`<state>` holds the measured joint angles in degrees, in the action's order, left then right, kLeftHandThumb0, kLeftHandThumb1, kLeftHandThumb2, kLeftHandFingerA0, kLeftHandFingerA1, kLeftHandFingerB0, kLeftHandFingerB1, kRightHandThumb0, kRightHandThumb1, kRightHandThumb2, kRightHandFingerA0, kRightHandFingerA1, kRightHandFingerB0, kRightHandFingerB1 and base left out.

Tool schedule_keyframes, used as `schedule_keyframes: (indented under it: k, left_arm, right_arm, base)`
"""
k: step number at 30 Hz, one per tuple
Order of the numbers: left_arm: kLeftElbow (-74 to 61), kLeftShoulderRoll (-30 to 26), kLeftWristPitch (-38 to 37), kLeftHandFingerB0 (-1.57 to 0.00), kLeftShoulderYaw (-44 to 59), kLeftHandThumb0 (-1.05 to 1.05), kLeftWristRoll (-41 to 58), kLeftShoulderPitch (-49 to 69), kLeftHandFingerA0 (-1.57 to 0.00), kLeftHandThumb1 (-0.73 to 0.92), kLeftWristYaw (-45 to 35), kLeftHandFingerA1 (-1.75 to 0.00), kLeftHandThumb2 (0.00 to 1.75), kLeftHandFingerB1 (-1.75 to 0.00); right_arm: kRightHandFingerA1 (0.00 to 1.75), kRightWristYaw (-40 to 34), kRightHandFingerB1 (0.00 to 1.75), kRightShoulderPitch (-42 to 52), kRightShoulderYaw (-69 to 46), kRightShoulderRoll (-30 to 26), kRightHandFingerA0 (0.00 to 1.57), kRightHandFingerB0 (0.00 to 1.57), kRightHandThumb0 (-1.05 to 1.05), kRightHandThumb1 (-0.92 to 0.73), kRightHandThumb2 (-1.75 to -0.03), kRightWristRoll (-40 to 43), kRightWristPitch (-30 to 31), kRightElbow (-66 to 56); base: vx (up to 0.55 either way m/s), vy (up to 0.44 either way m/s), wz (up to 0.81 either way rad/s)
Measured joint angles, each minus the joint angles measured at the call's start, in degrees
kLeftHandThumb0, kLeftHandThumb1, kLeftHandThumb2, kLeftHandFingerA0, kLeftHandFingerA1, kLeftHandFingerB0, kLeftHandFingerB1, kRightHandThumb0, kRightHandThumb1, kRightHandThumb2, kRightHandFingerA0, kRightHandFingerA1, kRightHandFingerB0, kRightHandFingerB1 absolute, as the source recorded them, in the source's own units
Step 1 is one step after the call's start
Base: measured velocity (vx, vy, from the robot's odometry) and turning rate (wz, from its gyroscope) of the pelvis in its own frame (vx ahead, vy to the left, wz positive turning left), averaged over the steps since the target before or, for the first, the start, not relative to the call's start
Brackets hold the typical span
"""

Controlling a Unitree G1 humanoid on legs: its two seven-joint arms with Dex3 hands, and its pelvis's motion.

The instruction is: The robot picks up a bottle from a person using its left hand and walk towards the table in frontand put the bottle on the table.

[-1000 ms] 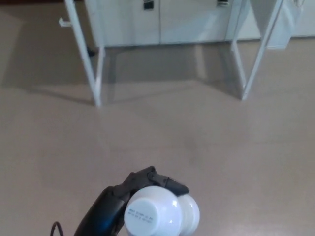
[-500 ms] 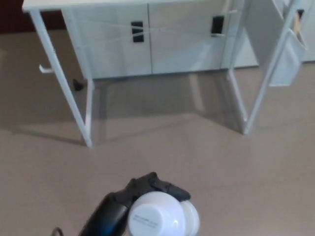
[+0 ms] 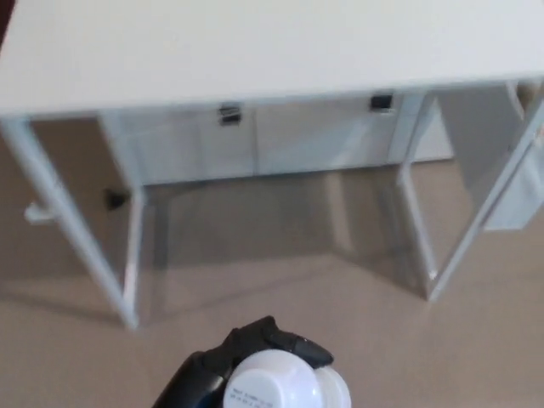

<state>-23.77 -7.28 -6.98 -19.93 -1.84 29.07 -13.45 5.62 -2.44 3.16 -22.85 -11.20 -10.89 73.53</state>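
Bottle: white, smooth and slightly glossy, plastic by the look of it. You see it end-on at the bottom edge of the head view. A flat round face is turned up toward the camera with a few lines of small dark print, too small for you to read. A rounded bulge of the body shows just to its right. It sits over the floor, on the near side of the table, not on it.

Left hand: black, matte, thick-fingered. It is wrapped about the bottle from the left, and the fingers curl over the far side of the body, closed against it.

Right hand: not visible to you.

Table: a flat white top, plain and matte, filling the upper part of the view, on thin white legs that slant downward.

Cabinet: pale flat doors behind the table, with two small dark handles.

Floor: beige, smooth, with soft shadows under the table.
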Motion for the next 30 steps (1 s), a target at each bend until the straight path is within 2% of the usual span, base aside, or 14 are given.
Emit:
schedule_keyframes:
  k: [6, 7, 8, 9, 11, 12, 13, 21, 22, 29, 30]
  left_arm:
    - [0.1, -1.0, -1.8, -0.74, -1.3, -0.18, -0.5, 3.0, -0.97, 0.74, 0.5, -1.45, 0.70, -1.21]
    - [0.1, -1.3, -1.8, -0.74, -1.8, -0.18, -0.7, 3.7, -0.96, 0.75, 0.6, -1.45, 0.70, -1.20]
    - [0.1, -1.4, -1.8, -0.74, -2.1, -0.18, -0.8, 4.1, -0.96, 0.75, 0.6, -1.45, 0.70, -1.20]
    - [0.1, -1.6, -1.8, -0.75, -2.4, -0.20, -1.0, 4.7, -0.97, 0.78, 0.7, -1.45, 0.67, -1.19]
    - [-0.1, -1.9, -1.8, -0.75, -3.0, -0.22, -1.3, 5.5, -0.99, 0.82, 0.7, -1.46, 0.64, -1.21]
    - [-0.1, -1.9, -1.8, -0.75, -3.1, -0.23, -1.3, 5.6, -1.00, 0.81, 0.7, -1.46, 0.64, -1.20]
    - [-0.1, -1.9, -1.7, -0.75, -3.3, -0.23, -1.4, 5.8, -1.00, 0.81, 0.7, -1.47, 0.64, -1.19]
    - [-2.0, -1.6, -1.8, -0.73, -3.9, -0.24, -1.3, 5.4, -1.00, 0.82, 0.7, -1.46, 0.64, -1.22]
    - [-2.4, -1.6, -1.8, -0.74, -3.9, -0.18, -1.3, 5.3, -0.98, 0.73, 0.7, -1.44, 0.73, -1.21]
    - [-4.2, -2.0, -1.7, -0.76, -3.9, -0.21, -1.8, 4.7, -1.02, 0.72, 0.7, -1.41, 0.72, -1.19]
    - [-4.9, -2.1, -1.8, -0.76, -3.8, -0.25, -1.8, 4.4, -1.02, 0.77, 0.7, -1.41, 0.67, -1.20]
  right_arm:
    - [0.47, 0.8, 0.41, 3.1, 0.1, 0.2, 0.69, 0.53, -0.31, -0.73, -0.62, 0.1, -0.4, -0.1]
    - [0.57, 1.0, 0.51, 3.6, 0.2, 0.1, 0.61, 0.48, -0.37, -0.62, -0.81, 0.1, -0.5, -0.1]
    - [0.57, 1.2, 0.51, 4.0, 0.2, 0.1, 0.61, 0.48, -0.37, -0.62, -0.81, 0.1, -0.5, 0.0]
    - [0.47, 1.4, 0.40, 4.5, 0.3, 0.0, 0.67, 0.52, -0.31, -0.73, -0.61, 0.1, -0.6, 0.1]
    - [0.46, 1.8, 0.40, 5.2, 0.2, 0.0, 0.66, 0.52, -0.30, -0.73, -0.61, 0.1, -0.6, 0.3]
    - [0.56, 2.0, 0.51, 5.4, 0.2, 0.0, 0.60, 0.48, -0.37, -0.63, -0.81, 0.1, -0.6, 0.3]
    - [0.47, 2.1, 0.40, 5.6, 0.3, 0.0, 0.67, 0.51, -0.30, -0.73, -0.62, 0.1, -0.5, 0.4]
    - [0.47, 2.7, 0.40, 5.2, 0.3, -1.1, 0.67, 0.52, -0.31, -0.73, -0.61, 0.2, -1.2, -0.2]
    - [0.45, 2.8, 0.40, 5.2, 0.3, -1.1, 0.63, 0.51, -0.31, -0.74, -0.62, 0.2, -1.2, -0.1]
    - [0.47, 3.2, 0.40, 5.6, 0.1, -1.0, 0.66, 0.52, -0.32, -0.73, -0.62, 0.3, -1.1, 0.3]
    - [0.46, 3.2, 0.40, 5.5, 0.1, -1.1, 0.65, 0.50, -0.30, -0.72, -0.61, 0.3, -1.0, 0.3]
  base:
    - [0.45, 0.127, -0.02]
    - [0.33, -0.055, 0.09]
    - [0.32, -0.110, 0.05]
    - [0.30, -0.111, 0.16]
    - [0.31, -0.166, 0.20]
    - [0.44, -0.211, 0.36]
    - [0.27, -0.230, -1.08]
    - [0.22, -0.114, 0.09]
    - [0.15, 0.000, -0.09]
    - [0.11, 0.121, 0.01]
    - [0.10, 0.208, -0.20]
